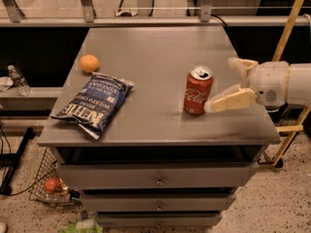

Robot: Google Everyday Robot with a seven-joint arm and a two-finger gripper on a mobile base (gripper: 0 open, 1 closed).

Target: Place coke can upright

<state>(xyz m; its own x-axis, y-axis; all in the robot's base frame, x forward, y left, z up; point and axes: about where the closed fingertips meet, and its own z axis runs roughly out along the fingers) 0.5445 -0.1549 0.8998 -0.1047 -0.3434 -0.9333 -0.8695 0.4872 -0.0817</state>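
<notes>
Your coke can (198, 90) stands upright on the table (155, 52), claw (219, 84) spread wide beside it.
At floor left, a wire basket (43, 174) holds a reddish round thing (52, 184). On the table you have an orange (89, 63), a blue chip bag (93, 105) lying flat, then the can right of centre. The arm (286, 84) reaches in level from the right; the near finger (229, 101) ends just beside the can's base.
</notes>
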